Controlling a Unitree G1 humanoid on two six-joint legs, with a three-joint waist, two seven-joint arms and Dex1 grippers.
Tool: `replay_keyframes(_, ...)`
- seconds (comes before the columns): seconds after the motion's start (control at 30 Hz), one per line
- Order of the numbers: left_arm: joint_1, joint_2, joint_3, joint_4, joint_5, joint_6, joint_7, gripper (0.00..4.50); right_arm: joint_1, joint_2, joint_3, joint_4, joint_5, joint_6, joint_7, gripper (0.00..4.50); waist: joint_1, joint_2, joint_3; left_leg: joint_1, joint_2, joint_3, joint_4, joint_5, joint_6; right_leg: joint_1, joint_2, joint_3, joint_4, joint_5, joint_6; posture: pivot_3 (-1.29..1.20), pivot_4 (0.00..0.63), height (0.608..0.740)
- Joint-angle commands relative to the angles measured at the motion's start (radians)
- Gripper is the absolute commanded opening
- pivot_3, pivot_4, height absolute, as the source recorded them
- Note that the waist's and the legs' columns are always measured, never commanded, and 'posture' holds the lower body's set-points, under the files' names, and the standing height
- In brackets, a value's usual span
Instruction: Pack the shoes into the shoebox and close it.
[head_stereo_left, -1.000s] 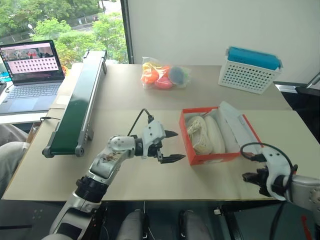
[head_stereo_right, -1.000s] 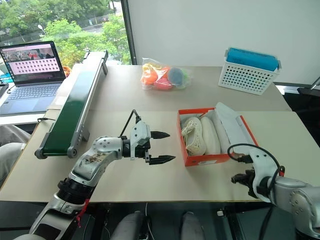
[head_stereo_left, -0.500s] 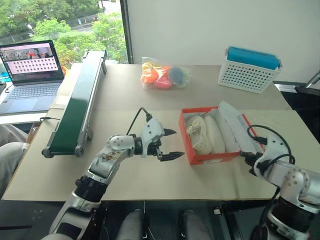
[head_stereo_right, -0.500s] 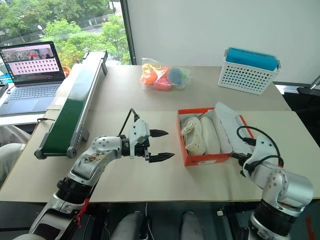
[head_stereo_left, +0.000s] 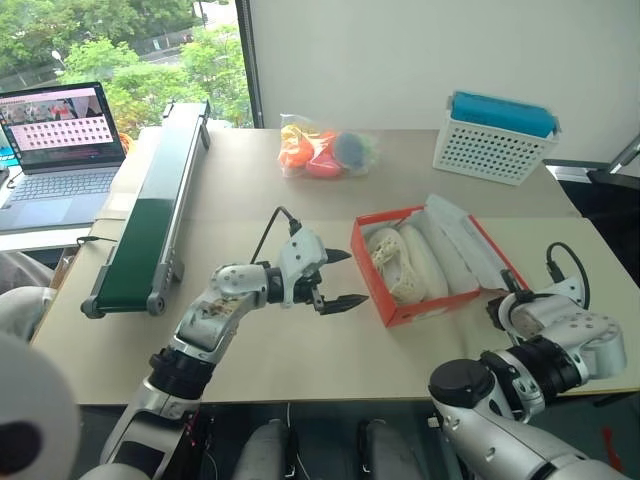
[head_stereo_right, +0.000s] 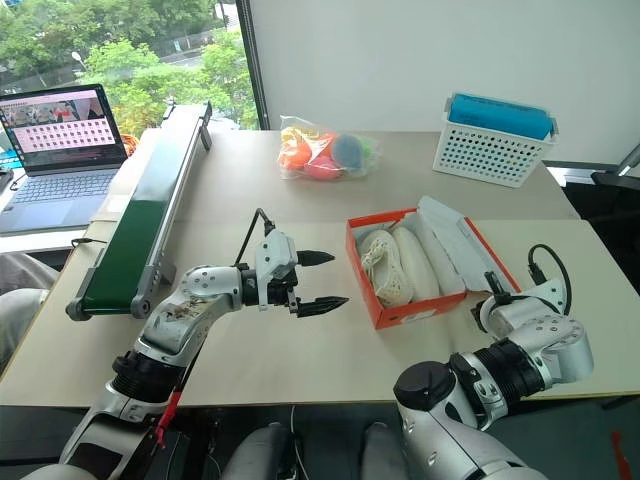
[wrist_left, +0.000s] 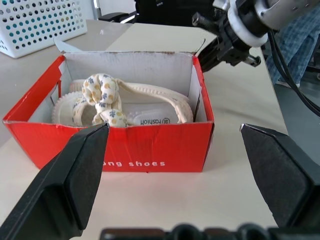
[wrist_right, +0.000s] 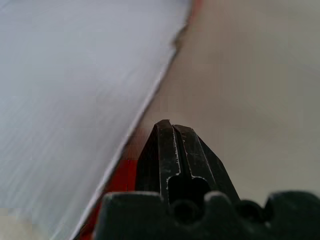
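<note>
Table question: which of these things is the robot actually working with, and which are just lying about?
In the job:
shoes
red box, lid open
left claw
right claw

Lying about:
toy bag
white basket
conveyor
laptop

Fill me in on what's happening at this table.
A humanoid robot is packing shoes. Both cream shoes already lie inside the red shoebox, whose lid flap is open, leaning away on the robot's right side. The left pincer hovers open just beside the box's near wall, holding nothing. The right pincer is shut and empty, its tip at the edge of the open flap.
</note>
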Motion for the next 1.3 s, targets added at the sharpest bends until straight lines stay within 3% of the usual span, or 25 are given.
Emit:
replay_keyframes(0.03, -0.025, -0.006, 0.015, -0.017, -0.006, 0.0, 0.005, 4.5, -0.01, -0.059, -0.028, 0.113, 0.033, -0.151, -0.06, 0.01, -0.004, 0.001, 0.001, 0.0, 0.0, 0.0, 0.0, 0.0, 0.0, 0.0, 0.0, 0.0, 0.0, 0.0, 0.0, 0.0, 0.15, 0.705)
replay_keyframes(0.23, -0.035, -0.004, 0.021, -0.015, -0.005, 0.006, 0.006, 4.5, -0.007, -0.187, -0.009, 0.418, 0.125, -0.392, -0.083, 0.01, -0.008, 0.002, 0.001, 0.004, 0.0, 0.001, -0.001, -0.001, 0.002, 0.003, 0.0, 0.002, 0.0, 0.0, 0.0, 0.0, 0.15, 0.705)
replay_keyframes(0.5, -0.04, -0.005, 0.029, -0.016, -0.004, 0.016, 0.017, 4.5, 0.02, -0.349, 0.038, 0.741, 0.231, -0.564, -0.12, 0.01, -0.007, 0.001, 0.0, 0.005, 0.0, 0.002, -0.001, -0.002, 0.003, 0.004, 0.0, 0.003, -0.001, 0.0, 0.0, 0.0, 0.15, 0.705)
replay_keyframes(0.7, -0.038, -0.005, 0.032, -0.014, -0.002, 0.015, 0.027, 4.5, 0.014, -0.403, 0.061, 0.887, 0.357, -0.628, -0.102, 0.01, -0.009, -0.001, 0.0, 0.009, 0.001, 0.002, -0.001, -0.003, 0.005, 0.01, 0.0, 0.003, -0.004, 0.0, 0.0, 0.0, 0.15, 0.705)
replay_keyframes(0.97, -0.04, -0.003, 0.032, -0.01, -0.001, 0.013, 0.031, 4.5, -0.003, -0.401, 0.105, 0.936, 0.511, -0.644, -0.042, 0.01, -0.038, -0.001, 0.0, 0.01, 0.002, 0.002, -0.002, -0.004, 0.006, 0.011, 0.001, 0.004, -0.006, 0.0, 0.0, 0.0, 0.15, 0.705)
replay_keyframes(1.3, -0.043, -0.006, 0.019, -0.013, 0.0, 0.021, 0.025, 4.5, -0.031, -0.334, 0.146, 0.749, 0.701, -0.673, 0.01, 0.01, -0.029, 0.001, 0.001, 0.007, 0.002, 0.007, -0.003, -0.004, 0.006, 0.004, 0.001, 0.008, -0.004, 0.0, 0.0, 0.0, 0.15, 0.705)
